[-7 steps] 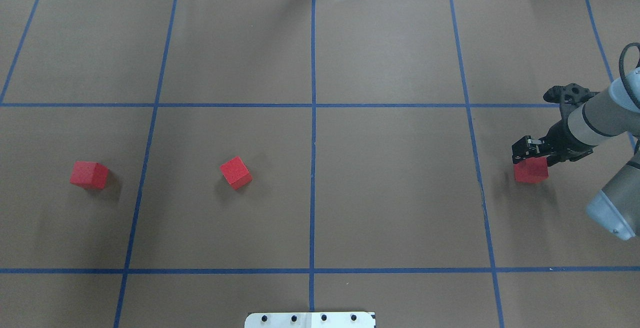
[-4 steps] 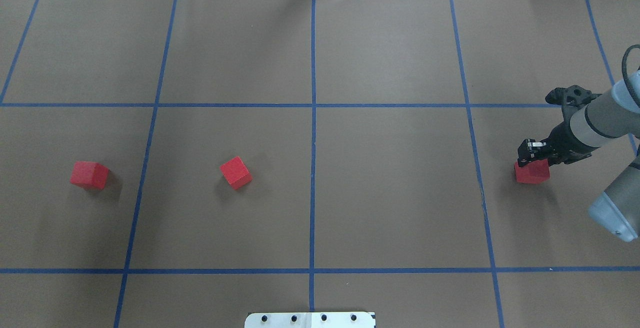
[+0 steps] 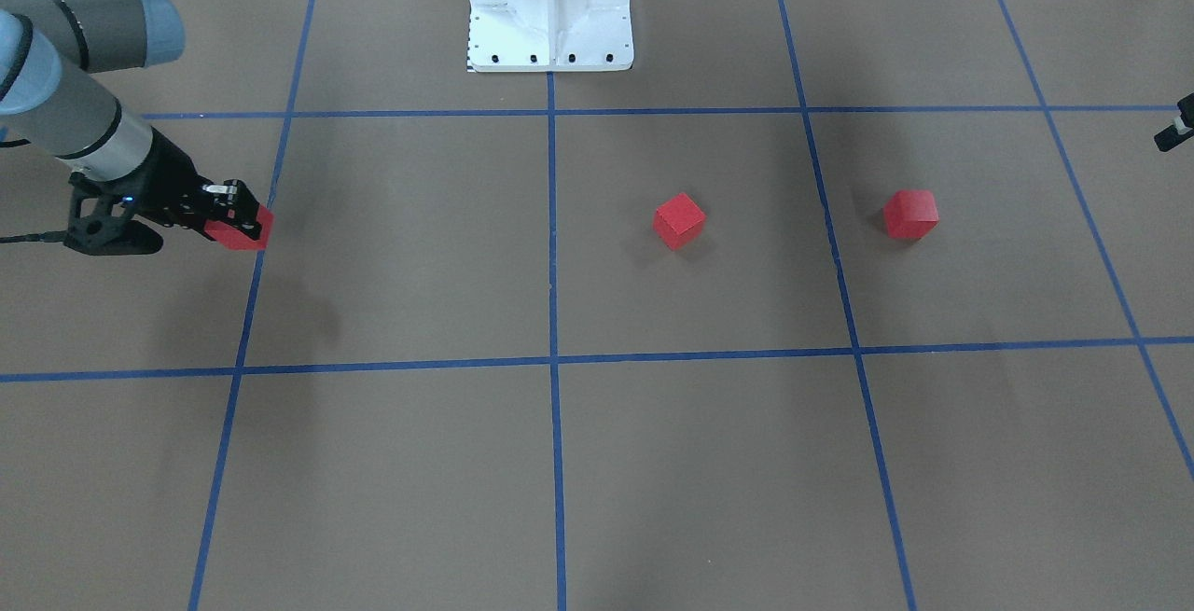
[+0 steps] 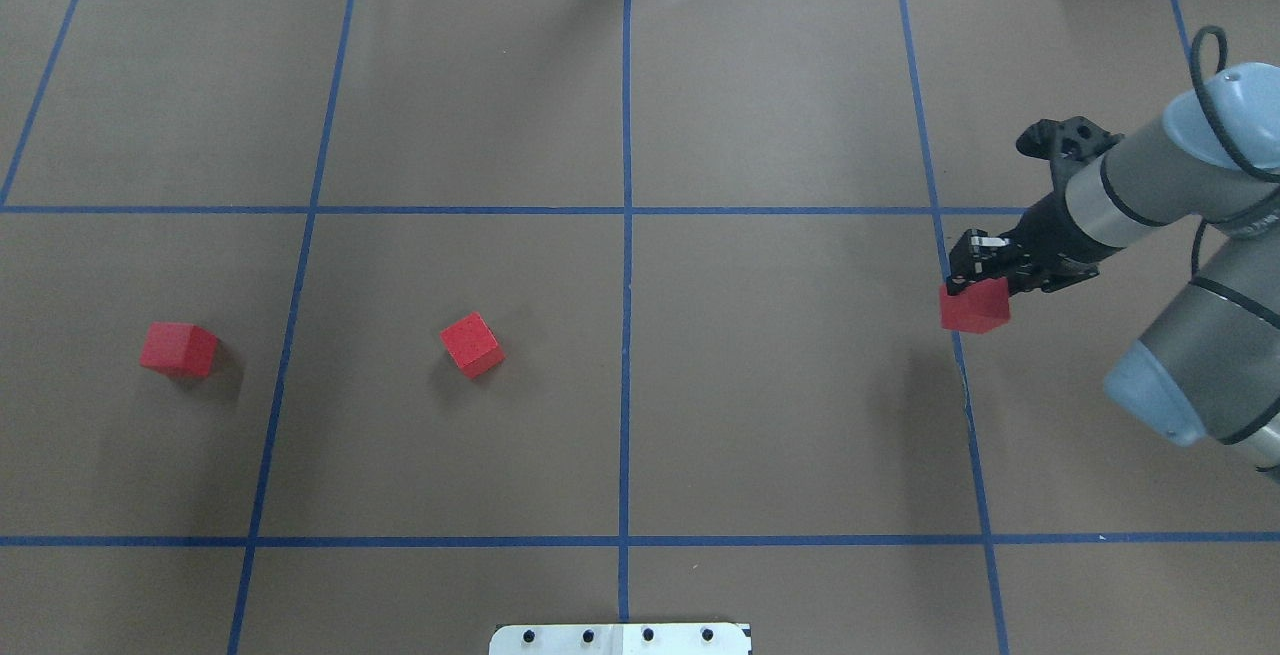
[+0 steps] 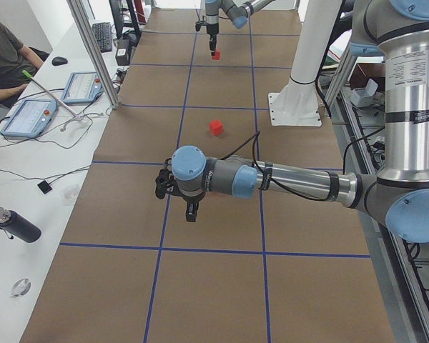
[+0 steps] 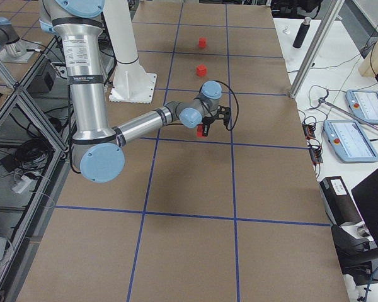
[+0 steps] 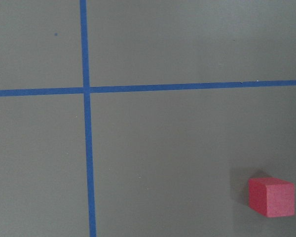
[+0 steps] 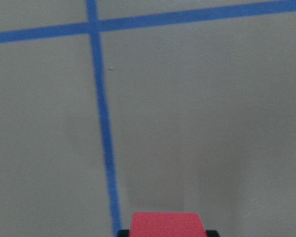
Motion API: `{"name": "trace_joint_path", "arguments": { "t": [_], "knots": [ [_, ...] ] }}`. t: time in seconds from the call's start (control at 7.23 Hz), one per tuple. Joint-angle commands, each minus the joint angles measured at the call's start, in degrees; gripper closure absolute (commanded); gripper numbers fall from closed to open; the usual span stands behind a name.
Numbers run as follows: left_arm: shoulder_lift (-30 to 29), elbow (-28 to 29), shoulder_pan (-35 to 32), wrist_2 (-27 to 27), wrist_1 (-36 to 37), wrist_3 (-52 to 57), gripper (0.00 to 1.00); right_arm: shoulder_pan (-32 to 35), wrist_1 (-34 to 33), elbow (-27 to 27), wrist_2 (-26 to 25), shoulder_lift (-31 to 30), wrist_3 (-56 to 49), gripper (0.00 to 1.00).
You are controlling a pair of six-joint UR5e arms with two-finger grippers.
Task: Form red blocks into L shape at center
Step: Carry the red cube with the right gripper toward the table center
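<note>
Brown gridded table (image 4: 780,415): your right gripper (image 4: 975,285) clamps one red block (image 4: 975,309) off the surface. Another red block (image 4: 472,345) and a third red block (image 4: 178,350) lie apart; your left gripper (image 5: 191,212) shows too little to tell its spread

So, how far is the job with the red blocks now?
Nothing sits at the center line yet. The right claw holds one block up in the air, out on the right. The other two blocks lie apart on the left, untouched. All three have to go there.

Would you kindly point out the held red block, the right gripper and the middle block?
held red block (image 4: 978,311): overhead view, top face
right gripper (image 4: 970,284): overhead view, between fingertips
middle block (image 4: 468,338): overhead view, top face
</note>
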Motion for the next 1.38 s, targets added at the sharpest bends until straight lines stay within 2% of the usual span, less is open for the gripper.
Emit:
{"name": "trace_joint_path", "arguments": {
  "t": [0.0,0.14,0.41,1.24],
  "knots": [
    [0.17,0.16,0.12,-1.01,0.12,-0.07,0.00,-9.28,-5.29,-0.47,-6.01,13.66,12.13,1.00],
    [0.25,0.59,0.12,-1.01,0.21,-0.07,0.00,-12.55,-10.46,-1.78,-8.84,20.68,14.80,1.00],
    [1.48,0.69,0.21,-1.01,0.12,-0.07,0.00,-16.52,-11.65,-9.66,-11.67,30.73,20.08,1.00],
    [0.87,0.77,0.21,-0.75,0.03,0.10,0.00,-18.72,-12.01,-11.81,-13.16,32.00,20.01,1.00]
  ]
}}
